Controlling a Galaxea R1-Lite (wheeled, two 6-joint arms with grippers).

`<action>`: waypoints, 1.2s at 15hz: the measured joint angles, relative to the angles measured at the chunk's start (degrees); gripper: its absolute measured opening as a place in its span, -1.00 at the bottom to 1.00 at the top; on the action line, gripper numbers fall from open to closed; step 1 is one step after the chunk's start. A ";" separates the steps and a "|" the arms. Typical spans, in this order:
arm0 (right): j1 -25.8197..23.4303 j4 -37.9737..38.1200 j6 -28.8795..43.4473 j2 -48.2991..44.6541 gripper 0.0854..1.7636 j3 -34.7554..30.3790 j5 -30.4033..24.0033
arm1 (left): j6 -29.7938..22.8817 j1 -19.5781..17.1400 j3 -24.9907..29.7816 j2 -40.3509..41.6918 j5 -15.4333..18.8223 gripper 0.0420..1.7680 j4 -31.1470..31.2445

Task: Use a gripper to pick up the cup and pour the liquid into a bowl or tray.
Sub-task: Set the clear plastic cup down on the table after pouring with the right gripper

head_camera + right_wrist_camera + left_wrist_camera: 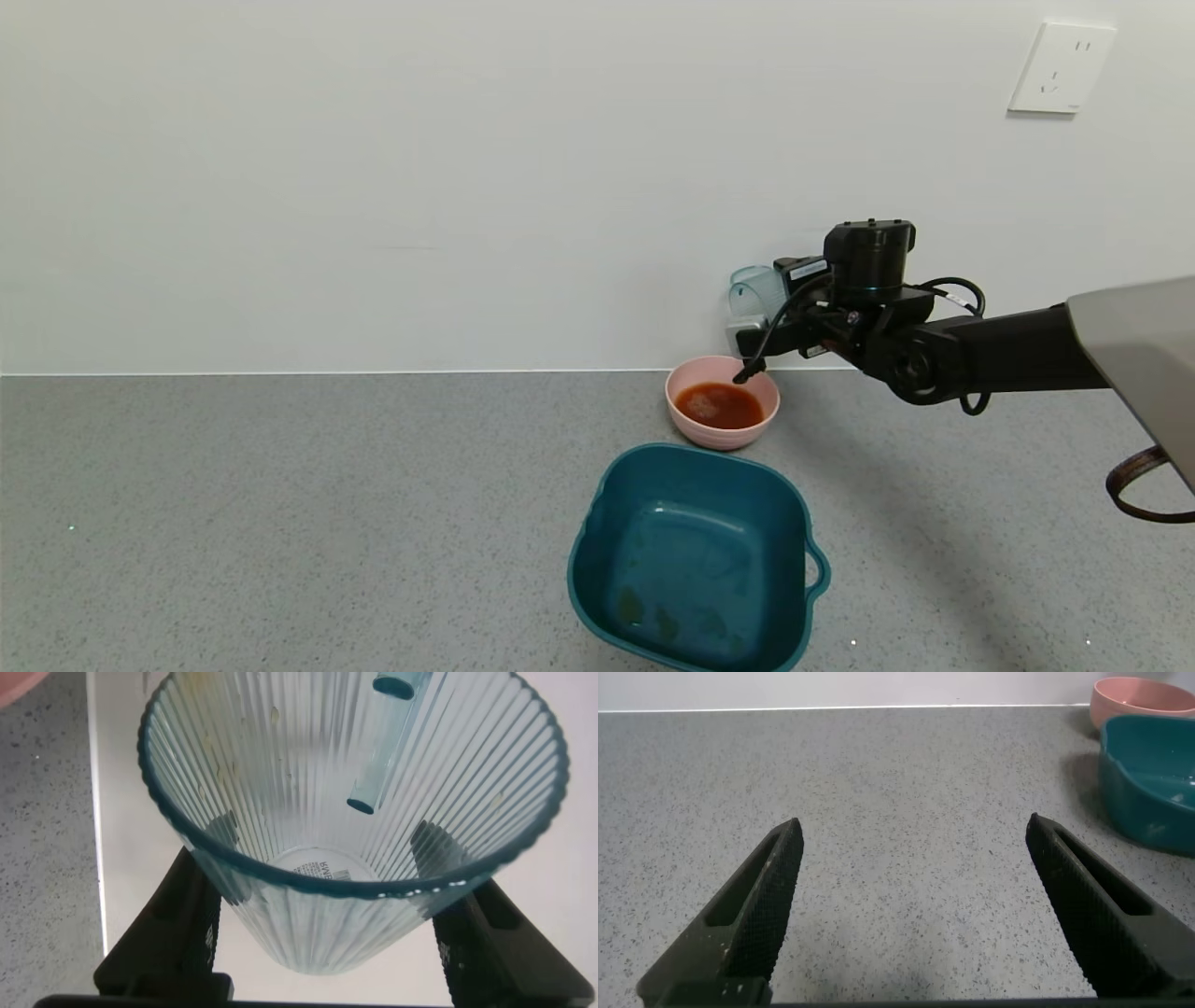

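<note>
My right gripper (752,317) is shut on the cup (754,291), a translucent pale blue-green ribbed tumbler, and holds it in the air by the wall, above the far side of the pink bowl (686,375). In the right wrist view the cup (355,831) fills the frame between the two black fingers (177,924); it looks empty inside. The reddish-brown liquid (719,406) lies in the pink bowl. My left gripper (915,840) is open and empty over bare counter; the bowl (1144,695) shows far off in that view.
A dark teal squarish tub with a handle (597,523) stands just in front of the pink bowl and shows in the left wrist view (1148,793). White wall runs along the back of the grey speckled counter. A wall socket (1060,67) is at upper right.
</note>
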State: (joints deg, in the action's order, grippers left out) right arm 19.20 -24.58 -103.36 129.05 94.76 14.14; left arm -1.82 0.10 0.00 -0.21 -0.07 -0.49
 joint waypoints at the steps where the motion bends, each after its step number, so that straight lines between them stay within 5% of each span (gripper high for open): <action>1: 0.11 0.02 -0.02 -0.02 0.47 0.06 0.00 | 0.00 0.00 0.00 0.00 0.00 0.94 -0.02; 12: 0.43 0.96 0.72 -0.35 0.47 0.09 0.35 | 0.02 0.00 0.00 0.00 0.00 0.94 -0.02; 18: 1.68 11.18 17.12 -2.71 0.47 -0.52 3.77 | 0.02 0.00 0.00 0.00 0.00 0.94 -0.02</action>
State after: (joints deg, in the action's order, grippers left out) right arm 20.88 -13.40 -86.25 126.34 94.23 17.91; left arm -1.79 0.10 0.00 -0.21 -0.07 -0.51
